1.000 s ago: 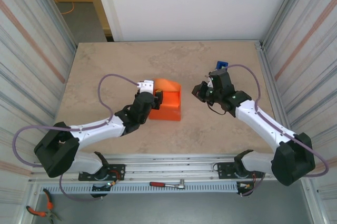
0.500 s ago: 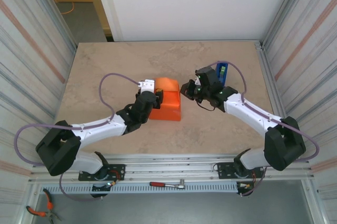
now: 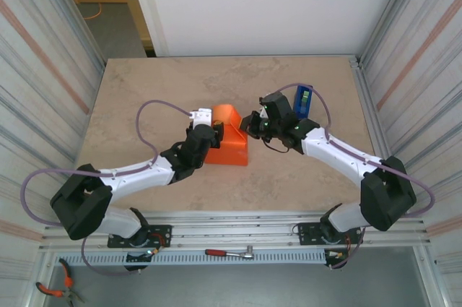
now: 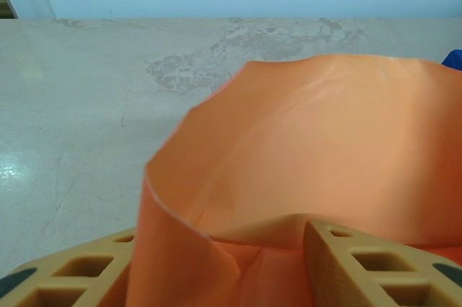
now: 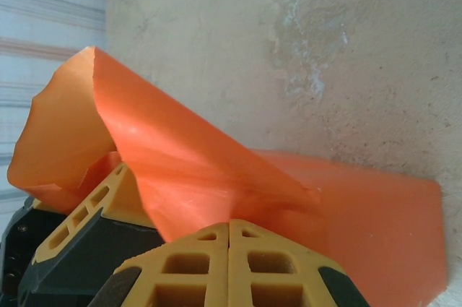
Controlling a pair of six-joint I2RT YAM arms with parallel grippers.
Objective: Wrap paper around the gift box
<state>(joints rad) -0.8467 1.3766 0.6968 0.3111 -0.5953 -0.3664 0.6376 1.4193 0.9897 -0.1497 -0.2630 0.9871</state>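
The orange paper (image 3: pixel 232 149) is folded up into a bundle at the table's middle, and the gift box is hidden under it. My left gripper (image 3: pixel 214 136) holds the bundle's left end. Its tan fingers (image 4: pixel 361 264) stand on either side of the paper (image 4: pixel 325 148), closed against it. My right gripper (image 3: pixel 247 123) is shut, and its tips (image 5: pixel 229 224) rest against the raised flap of paper (image 5: pixel 188 155) at the bundle's far right corner. That flap stands up and curls over toward the left gripper.
A blue tape dispenser (image 3: pixel 303 99) stands upright just behind the right arm's wrist. The marble table (image 3: pixel 144 90) has corrugated walls on both sides. A ratchet tool (image 3: pixel 229 253) lies on the front rail, below the table edge.
The right arm swung left from beside the blue dispenser to the paper's right flap, staying shut. The flap now stands more upright. The left gripper kept its hold and place.
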